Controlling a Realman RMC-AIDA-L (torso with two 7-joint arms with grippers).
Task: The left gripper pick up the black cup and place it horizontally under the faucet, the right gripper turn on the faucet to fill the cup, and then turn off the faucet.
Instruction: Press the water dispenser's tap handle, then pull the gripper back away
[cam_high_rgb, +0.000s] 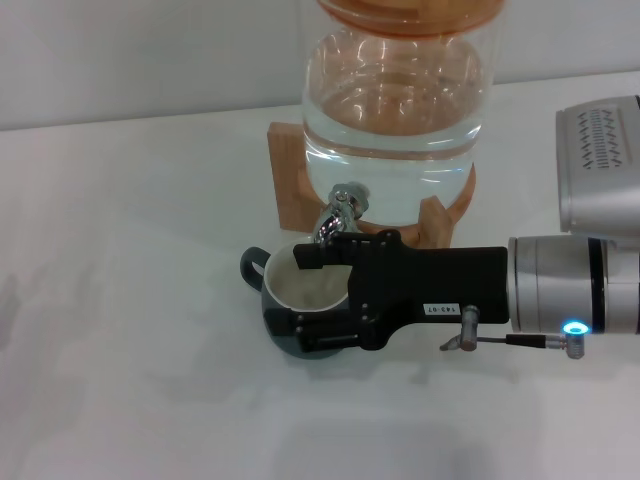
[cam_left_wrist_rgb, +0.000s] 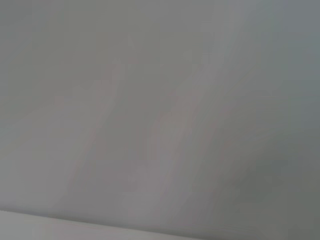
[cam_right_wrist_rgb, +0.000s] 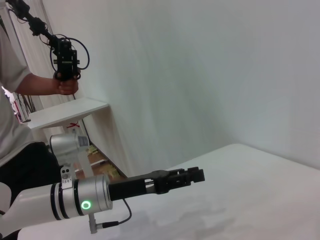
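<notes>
Black cup (cam_high_rgb: 300, 290) stands upright on the white desk (cam_high_rgb: 120, 300), directly beneath the faucet (cam_high_rgb: 340, 212). Right claw (cam_high_rgb: 312, 300) reaches over it, fingers spread apart just short of the spout, gripping nothing. Left claw (cam_right_wrist_rgb: 192, 175) hovers well away, apparently closed.

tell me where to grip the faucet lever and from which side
Grip the short chrome lever on top of the faucet, coming from the robot's right, as the right gripper does. The lever stands clear in front of the glass jar, while the black cup blocks access from below.
</notes>
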